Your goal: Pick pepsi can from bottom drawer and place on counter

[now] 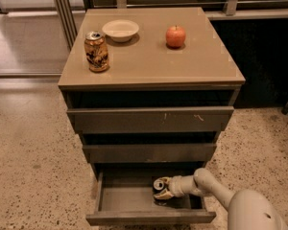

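The pepsi can [158, 185] stands upright in the open bottom drawer [125, 200], right of its middle, with its silver top showing. My gripper [163, 188] reaches into the drawer from the right and is closing on the can, one pale finger behind it and one in front of it. The can's dark body is mostly hidden by the fingers and the shadow. The counter [149, 56] is the tan glossy top of the cabinet, well above the gripper.
On the counter stand a gold-and-brown can [96, 51] at the left, a white bowl [120, 30] behind it and a red apple [175, 36] at the right. The two upper drawers [149, 120] stand slightly out above the bottom drawer. The floor is speckled.
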You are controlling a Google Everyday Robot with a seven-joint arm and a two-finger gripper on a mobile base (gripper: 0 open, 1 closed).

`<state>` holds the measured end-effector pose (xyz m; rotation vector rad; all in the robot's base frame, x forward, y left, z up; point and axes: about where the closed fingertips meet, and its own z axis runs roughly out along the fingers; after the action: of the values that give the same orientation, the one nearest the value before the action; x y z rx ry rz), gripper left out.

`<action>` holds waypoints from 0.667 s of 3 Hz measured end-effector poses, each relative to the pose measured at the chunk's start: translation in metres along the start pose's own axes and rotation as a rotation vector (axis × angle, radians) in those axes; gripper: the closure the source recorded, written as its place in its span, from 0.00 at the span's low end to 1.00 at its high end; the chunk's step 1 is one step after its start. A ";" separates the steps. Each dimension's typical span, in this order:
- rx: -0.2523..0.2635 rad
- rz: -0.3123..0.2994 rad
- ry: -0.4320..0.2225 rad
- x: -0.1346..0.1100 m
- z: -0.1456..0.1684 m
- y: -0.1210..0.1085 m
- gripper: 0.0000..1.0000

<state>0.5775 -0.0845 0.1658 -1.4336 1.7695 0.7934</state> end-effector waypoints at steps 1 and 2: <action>-0.002 -0.001 -0.001 -0.001 0.000 0.001 0.96; -0.020 -0.009 -0.051 -0.031 -0.021 0.014 1.00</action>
<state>0.5644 -0.0826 0.2037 -1.4208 1.7206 0.8383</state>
